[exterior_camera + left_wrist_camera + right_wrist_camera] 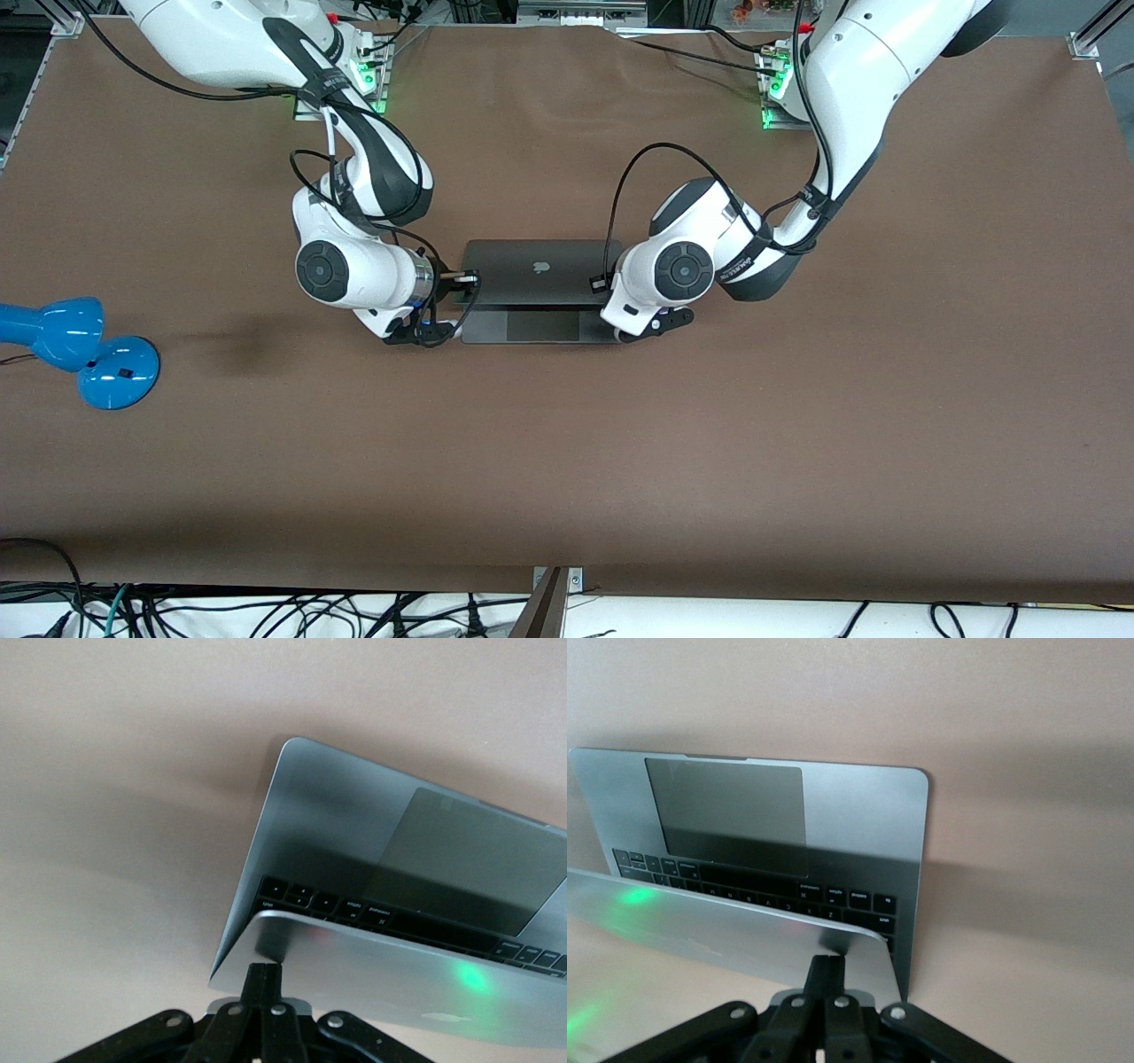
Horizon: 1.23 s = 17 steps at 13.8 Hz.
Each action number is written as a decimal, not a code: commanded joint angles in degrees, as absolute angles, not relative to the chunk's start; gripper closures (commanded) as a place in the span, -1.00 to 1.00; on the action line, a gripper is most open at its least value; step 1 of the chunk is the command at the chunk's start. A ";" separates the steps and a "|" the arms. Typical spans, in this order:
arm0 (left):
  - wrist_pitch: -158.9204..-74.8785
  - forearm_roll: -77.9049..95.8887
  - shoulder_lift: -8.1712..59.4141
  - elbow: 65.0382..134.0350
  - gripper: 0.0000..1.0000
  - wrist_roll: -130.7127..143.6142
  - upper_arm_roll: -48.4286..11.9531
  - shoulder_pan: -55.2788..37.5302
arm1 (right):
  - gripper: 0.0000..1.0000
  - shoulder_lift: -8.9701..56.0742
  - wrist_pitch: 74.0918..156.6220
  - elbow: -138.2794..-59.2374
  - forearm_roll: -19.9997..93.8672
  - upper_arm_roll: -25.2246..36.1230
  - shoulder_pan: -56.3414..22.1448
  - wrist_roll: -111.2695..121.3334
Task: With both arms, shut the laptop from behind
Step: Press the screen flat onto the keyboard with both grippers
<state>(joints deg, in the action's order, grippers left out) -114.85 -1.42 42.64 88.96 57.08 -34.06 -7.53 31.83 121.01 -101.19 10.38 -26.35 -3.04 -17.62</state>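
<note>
**Nearly shut: two closed grippers press the lid down**

Right now the closing step looks well under way. One laptop (532, 288) sits at the middle of the brown table (567, 461), its lid (540, 270) tipped far forward over the keyboard, with only the trackpad strip (542, 327) showing in the front view at the lid's six o'clock. From the lid's logo, the right gripper (468, 279) sits at nine o'clock, at the lid's corner toward the right arm's end of the table; the left gripper (599, 284) sits at three o'clock, at the other corner. Both have their fingers pressed together and pinch nothing; each wrist view shows the joined fingertips (262, 979) (825, 970) set against the lid's outer face near a top corner, with the keyboard (757, 890) in shadow under it.

As I judge it, the next move calls for both grippers to push down evenly, keeping the tips from sliding off the corners, until the lid meets the palm rest.

Counted: one laptop, two arms, two grippers, and one blue desk lamp (75, 350) lying well apart from the laptop at roughly nine o'clock, near the table's edge.
</note>
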 commanded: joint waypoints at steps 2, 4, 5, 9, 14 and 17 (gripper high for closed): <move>-116.10 -3.34 44.38 86.92 1.00 57.31 -32.79 -9.23 | 1.00 34.54 120.85 -98.44 9.49 -25.32 -3.43 -14.86; -116.46 -3.34 44.82 86.92 1.00 57.04 -31.12 -10.45 | 1.00 35.33 120.94 -97.74 9.49 -25.05 -3.43 -14.59; -116.54 -3.34 44.91 86.92 1.00 57.04 -30.50 -11.07 | 1.00 36.03 120.94 -97.21 9.49 -24.96 -3.43 -14.07; -116.63 -4.13 45.61 86.84 1.00 57.04 -29.88 -11.43 | 1.00 37.35 122.87 -96.86 9.49 -24.52 -3.60 -13.62; -118.39 -5.10 47.37 86.05 1.00 57.04 -29.79 -11.43 | 1.00 39.19 125.50 -96.77 9.49 -24.43 -3.60 -13.54; -119.97 -5.10 47.90 86.04 1.00 57.04 -29.10 -12.04 | 1.00 39.81 127.09 -96.77 9.49 -24.43 -3.87 -13.27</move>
